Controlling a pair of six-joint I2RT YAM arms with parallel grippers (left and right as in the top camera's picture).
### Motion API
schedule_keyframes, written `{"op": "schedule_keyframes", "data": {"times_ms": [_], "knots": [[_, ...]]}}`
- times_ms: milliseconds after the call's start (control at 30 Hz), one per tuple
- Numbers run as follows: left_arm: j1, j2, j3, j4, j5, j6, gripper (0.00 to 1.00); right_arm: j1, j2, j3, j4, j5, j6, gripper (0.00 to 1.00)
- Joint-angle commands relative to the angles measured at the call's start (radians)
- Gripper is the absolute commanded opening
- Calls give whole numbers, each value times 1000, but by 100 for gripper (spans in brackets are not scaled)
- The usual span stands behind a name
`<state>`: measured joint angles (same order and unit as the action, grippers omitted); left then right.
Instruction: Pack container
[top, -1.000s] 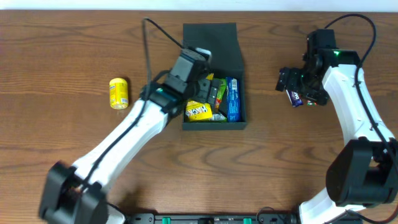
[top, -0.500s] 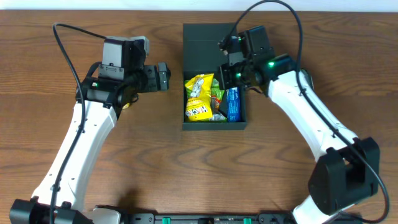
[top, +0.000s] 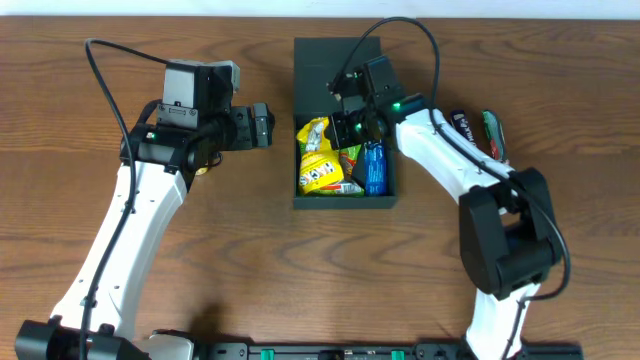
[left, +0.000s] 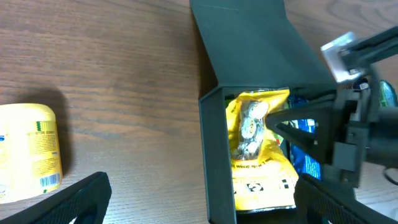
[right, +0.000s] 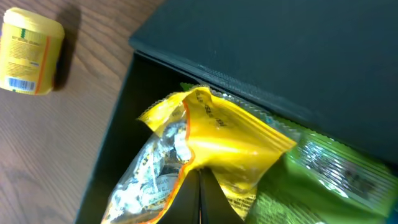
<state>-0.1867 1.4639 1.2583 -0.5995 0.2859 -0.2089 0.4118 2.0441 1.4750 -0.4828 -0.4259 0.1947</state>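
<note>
Dark green-black matte cardboard container (top: 340, 60) sits upper centre, long axis up-frame. Right gripper (top: 342, 130) is inside it, seemingly clenched on yellow crinkled foil packet (top: 318, 165). Left gripper (top: 264, 123) hangs released, leftward.

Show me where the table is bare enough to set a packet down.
Bare table lies in front of the container, between the left arm and right arm; also the far-left corner. Crowded: the container's inside, with snack packets and the right gripper; two loose packets to its right.

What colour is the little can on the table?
The can is yellow, with a barcode; the left wrist view shows it best.
</note>
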Motion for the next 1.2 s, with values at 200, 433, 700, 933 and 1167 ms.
{"op": "schedule_keyframes", "data": {"times_ms": [200,433,700,933,1167], "knots": [[4,2,18,-17,-6,9,95,3,-18,22,-64,-28,10,1],[4,2,18,-24,-8,15,95,13,-156,27,-66,-105,-8,1],[4,2,18,-24,-8,15,95,53,42,21,-71,-146,-12,1],[4,2,18,-24,-8,15,95,53,130,21,-102,-140,-9,1],[4,2,18,-25,-9,30,95,34,-53,24,-120,-192,-48,1]]}}
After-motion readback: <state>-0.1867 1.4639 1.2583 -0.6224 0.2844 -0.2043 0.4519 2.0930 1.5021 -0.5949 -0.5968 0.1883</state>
